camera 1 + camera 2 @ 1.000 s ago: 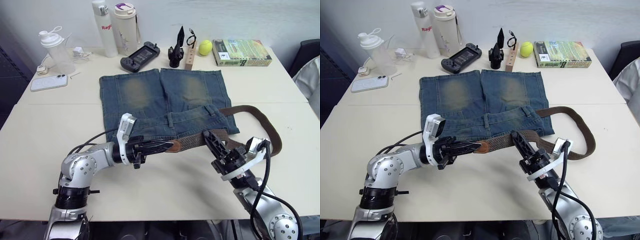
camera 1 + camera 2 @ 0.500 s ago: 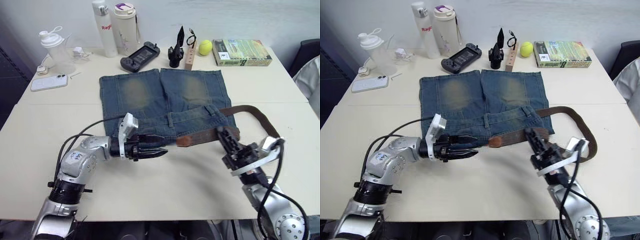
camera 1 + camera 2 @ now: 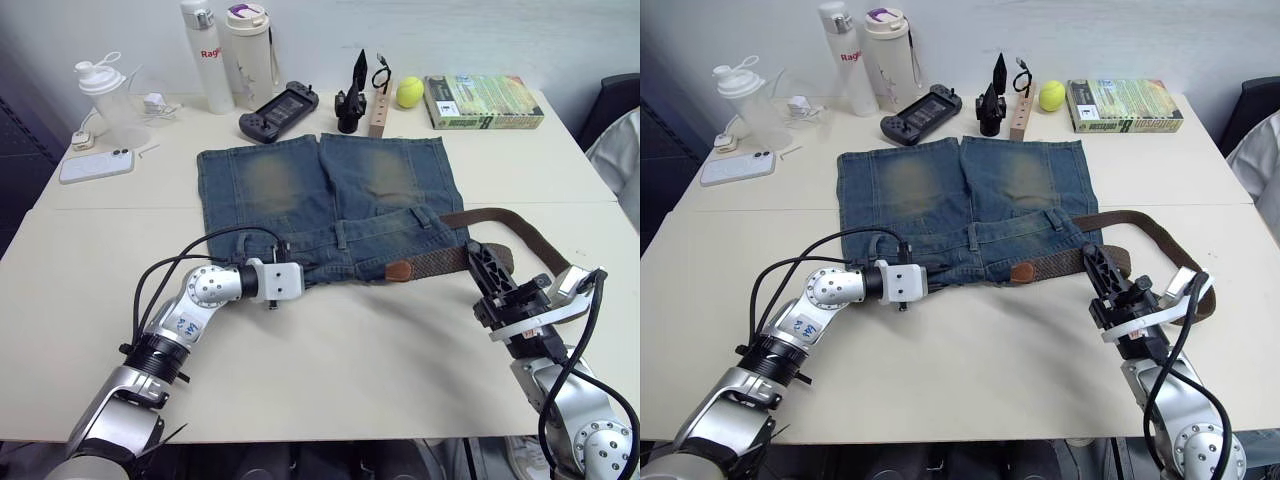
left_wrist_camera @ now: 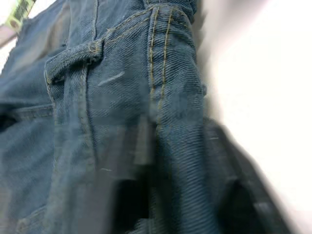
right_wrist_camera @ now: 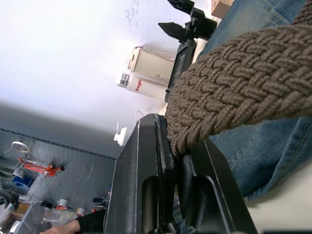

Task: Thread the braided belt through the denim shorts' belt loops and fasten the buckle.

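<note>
Denim shorts [image 3: 330, 200] flat on bench [image 3: 350, 370], waistband toward robot. Belt [image 3: 520, 235] trails from shorts' right side, loops back; tan tip [image 3: 398, 270] is in the air over waistband's edge. Right gripper [image 3: 487, 266] clamped on braided strap near waistband's right end. Left gripper [image 3: 300, 279] at waistband's left part, against denim; fingers partly open; whether closing cannot tell.
</note>
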Controlling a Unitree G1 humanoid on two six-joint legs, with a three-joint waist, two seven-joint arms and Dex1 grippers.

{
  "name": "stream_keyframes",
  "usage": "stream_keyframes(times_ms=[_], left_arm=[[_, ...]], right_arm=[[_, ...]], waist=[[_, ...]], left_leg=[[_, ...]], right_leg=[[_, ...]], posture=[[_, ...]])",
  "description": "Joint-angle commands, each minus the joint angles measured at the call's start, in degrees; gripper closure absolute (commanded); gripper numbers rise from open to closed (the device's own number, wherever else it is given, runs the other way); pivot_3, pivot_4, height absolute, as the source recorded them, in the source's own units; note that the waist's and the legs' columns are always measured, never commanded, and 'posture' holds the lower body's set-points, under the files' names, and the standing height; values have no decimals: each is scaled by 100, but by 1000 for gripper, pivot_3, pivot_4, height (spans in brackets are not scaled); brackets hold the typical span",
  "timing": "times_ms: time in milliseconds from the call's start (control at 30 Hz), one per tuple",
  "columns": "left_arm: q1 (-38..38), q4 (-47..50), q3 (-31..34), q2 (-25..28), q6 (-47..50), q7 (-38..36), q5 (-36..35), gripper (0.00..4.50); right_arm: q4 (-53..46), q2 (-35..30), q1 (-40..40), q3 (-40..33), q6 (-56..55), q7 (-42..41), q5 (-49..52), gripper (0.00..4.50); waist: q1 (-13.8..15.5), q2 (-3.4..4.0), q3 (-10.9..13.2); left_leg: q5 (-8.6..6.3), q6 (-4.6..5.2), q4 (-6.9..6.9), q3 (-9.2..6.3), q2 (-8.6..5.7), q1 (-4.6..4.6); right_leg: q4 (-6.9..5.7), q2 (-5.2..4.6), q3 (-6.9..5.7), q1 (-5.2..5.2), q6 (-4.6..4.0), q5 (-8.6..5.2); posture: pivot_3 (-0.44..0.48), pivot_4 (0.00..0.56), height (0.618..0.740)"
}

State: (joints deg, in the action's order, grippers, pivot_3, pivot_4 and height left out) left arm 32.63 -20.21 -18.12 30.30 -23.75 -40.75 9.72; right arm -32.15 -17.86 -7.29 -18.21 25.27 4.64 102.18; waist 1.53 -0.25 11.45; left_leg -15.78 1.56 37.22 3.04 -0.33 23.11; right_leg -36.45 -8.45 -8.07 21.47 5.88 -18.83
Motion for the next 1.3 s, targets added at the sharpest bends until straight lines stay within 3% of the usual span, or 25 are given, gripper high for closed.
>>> stream_keyframes(times_ms=[33,100,300,433,633,767,833,933,1033,1133,1300], left_arm=[[-151,41,53,170,-113,-21,141,4419],[-265,181,110,269,-155,-201,-34,4444],[-1538,1685,936,982,1,-1313,-2112,4444],[-2494,2083,1369,1596,-110,-1589,-2176,4444],[-3065,2376,1533,1789,-208,-1506,-1833,4444],[-3108,2683,1600,1641,374,-1322,-2108,4444],[-3151,2908,1664,1641,835,-1383,-2434,3407],[-3197,3192,1773,1725,1394,-1533,-2795,2194],[-3217,3580,2145,2173,2373,-1902,-3531,889],[-3088,3669,2637,2747,3550,-2435,-4535,889],[-2373,3592,2950,2630,4499,-2182,-5340,889]], right_arm=[[-253,30,33,7,-32,-4,82,4500],[-276,40,41,16,-49,11,54,4500],[-364,-55,65,-131,-98,13,28,4500],[-313,-367,48,-352,-26,103,28,4500],[-214,-550,-22,-441,12,148,234,4500],[-123,-709,-69,-446,144,120,302,4500],[-55,-758,-44,-454,170,99,308,4500],[48,-789,27,-474,181,70,298,4500],[220,-905,189,-509,265,27,323,4500],[470,-1055,415,-509,341,111,343,4500],[1012,-1243,905,-292,580,154,96,4500]], waist=[[-5,0,0],[-10,0,0],[-165,1,0],[-168,1,0],[-68,3,1],[-63,3,1],[-54,3,1],[-36,3,1],[-34,3,1],[-36,2,2],[-15,8,4]], left_leg=[[0,0,0,0,0,0],[0,1,0,3,0,-1],[-7,-4,-12,19,16,-8],[-11,1,-5,20,15,-7],[-17,11,0,27,10,-8],[-18,12,-2,34,11,-9],[-18,12,-2,34,11,-9],[-18,12,0,35,11,-9],[-18,12,2,35,12,-8],[-16,9,4,34,15,-8],[-17,11,5,38,9,-11]], right_leg=[[0,0,0,0,0,0],[0,1,3,0,0,0],[10,-3,23,8,-1,-1],[13,-8,28,5,0,0],[14,-7,37,5,7,3],[12,-6,42,7,7,4],[12,-7,42,7,8,4],[10,-6,44,7,8,4],[10,-5,44,7,8,4],[7,-2,43,7,8,4],[7,6,44,6,8,4]], posture=[[0,150,720],[0,150,720],[0,150,720],[0,150,720],[0,150,720],[0,150,720],[0,150,720],[0,150,720],[0,150,720],[0,150,720],[0,150,720]])
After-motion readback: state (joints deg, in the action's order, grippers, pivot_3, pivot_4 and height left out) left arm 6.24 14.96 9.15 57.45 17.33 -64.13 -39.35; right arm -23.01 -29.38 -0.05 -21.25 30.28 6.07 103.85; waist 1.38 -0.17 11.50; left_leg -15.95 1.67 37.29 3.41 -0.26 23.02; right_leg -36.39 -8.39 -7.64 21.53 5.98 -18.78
